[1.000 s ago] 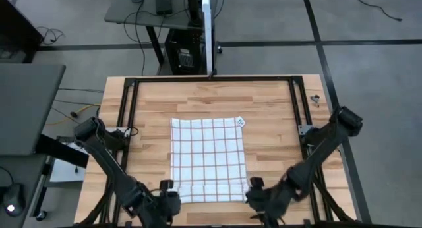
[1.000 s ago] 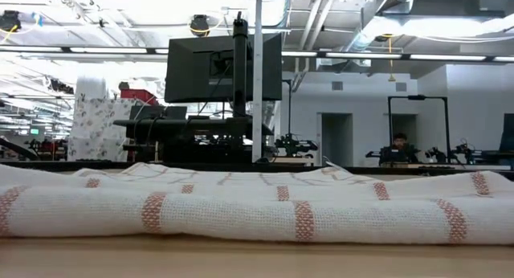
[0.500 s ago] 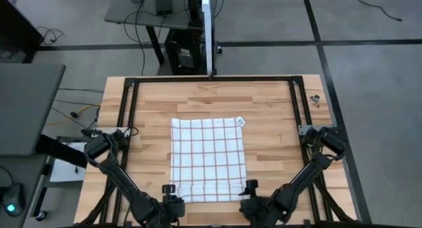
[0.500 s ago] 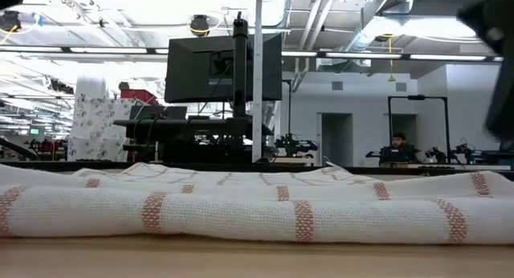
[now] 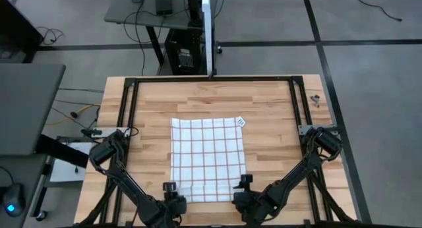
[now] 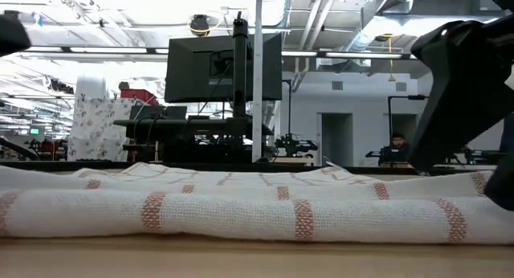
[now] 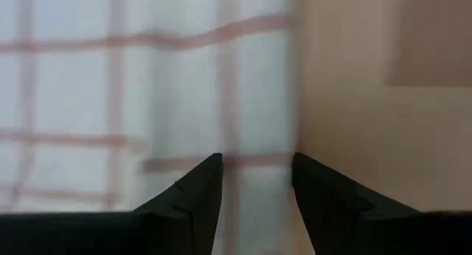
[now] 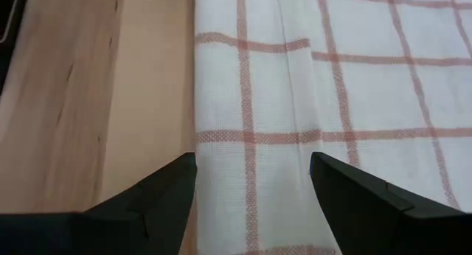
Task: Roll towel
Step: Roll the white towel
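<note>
The white towel (image 5: 208, 155) with reddish-brown grid lines lies spread flat in the middle of the wooden table. Its near edge (image 6: 241, 214) forms a thick, rounded band on the tabletop. My left gripper (image 5: 170, 188) is open above the towel's near left corner, and the towel's near edge (image 7: 291, 100) runs between its fingers. My right gripper (image 5: 243, 182) is open wide above the near right corner (image 8: 251, 137). In the low view it hangs over the towel's right end (image 6: 462, 85).
A black frame (image 5: 132, 83) runs around the table's left, far and right sides. A small dark item (image 5: 315, 98) lies at the far right corner. Bare wood (image 5: 211, 99) lies beyond the towel and on both sides of it.
Both grippers have come down over the towel's near corners, the right one also moving toward the table's left. The right gripper has come down into the low view. The towel has stayed still.
</note>
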Robot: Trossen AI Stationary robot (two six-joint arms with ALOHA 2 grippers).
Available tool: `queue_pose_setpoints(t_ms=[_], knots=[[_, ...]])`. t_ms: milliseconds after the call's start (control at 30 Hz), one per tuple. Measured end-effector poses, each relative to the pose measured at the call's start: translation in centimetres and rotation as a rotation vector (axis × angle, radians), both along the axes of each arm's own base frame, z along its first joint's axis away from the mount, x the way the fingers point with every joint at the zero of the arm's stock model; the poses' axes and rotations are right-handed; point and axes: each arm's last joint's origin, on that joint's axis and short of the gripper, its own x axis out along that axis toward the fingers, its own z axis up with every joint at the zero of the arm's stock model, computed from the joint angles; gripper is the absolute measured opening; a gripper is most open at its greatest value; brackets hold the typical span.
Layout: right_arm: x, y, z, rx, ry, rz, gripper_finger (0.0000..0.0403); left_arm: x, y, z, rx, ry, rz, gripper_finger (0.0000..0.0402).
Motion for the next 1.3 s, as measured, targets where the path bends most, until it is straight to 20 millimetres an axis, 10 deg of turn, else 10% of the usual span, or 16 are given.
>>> queue_pose_setpoints(t_ms=[400, 1300], knots=[[-0.4, 0.2, -0.1, -0.065, 0.035, 0.095, 0.0260, 0.2, -0.3, -0.7, -0.042, -0.049, -0.020, 0.0210], [-1.7, -0.3, -1.9, -0.021, 0.059, 0.084, 0.0260, 0.0, 0.3, -1.6, -0.001, -0.046, -0.071, 0.0205]])
